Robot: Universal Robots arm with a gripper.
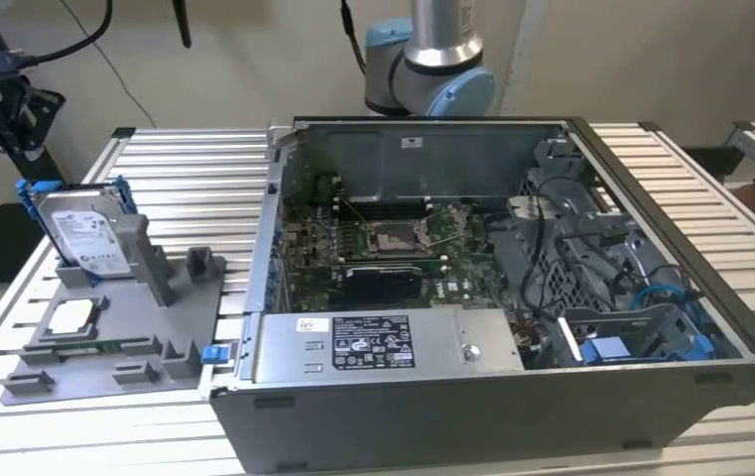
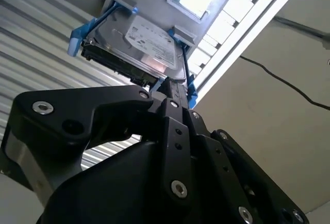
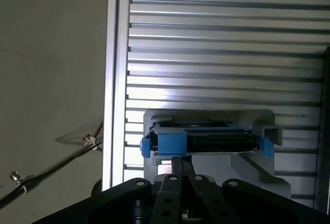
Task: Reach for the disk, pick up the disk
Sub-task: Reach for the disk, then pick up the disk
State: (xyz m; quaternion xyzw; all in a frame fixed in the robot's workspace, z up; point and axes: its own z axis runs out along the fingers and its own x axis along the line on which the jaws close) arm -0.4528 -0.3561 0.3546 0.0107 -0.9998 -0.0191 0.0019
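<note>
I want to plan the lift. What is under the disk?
The disk stands on edge in the grey holder, which lies on the slatted table. The holder covers its lower edge.

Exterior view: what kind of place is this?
Probably a robotics lab bench set up for PC assembly work: an open computer case on a ribbed aluminium table, a grey fixture holding the disk upright, and a robot arm rising behind the case.

- The disk (image 3: 216,140) stands edge-on in its blue bracket (image 3: 170,142), seated in a grey holder (image 3: 206,118).
- My fingers (image 3: 181,162), pressed together, sit just beside the disk's edge.
- The ribbed bench (image 3: 221,43) stretches beyond the disk.
</note>
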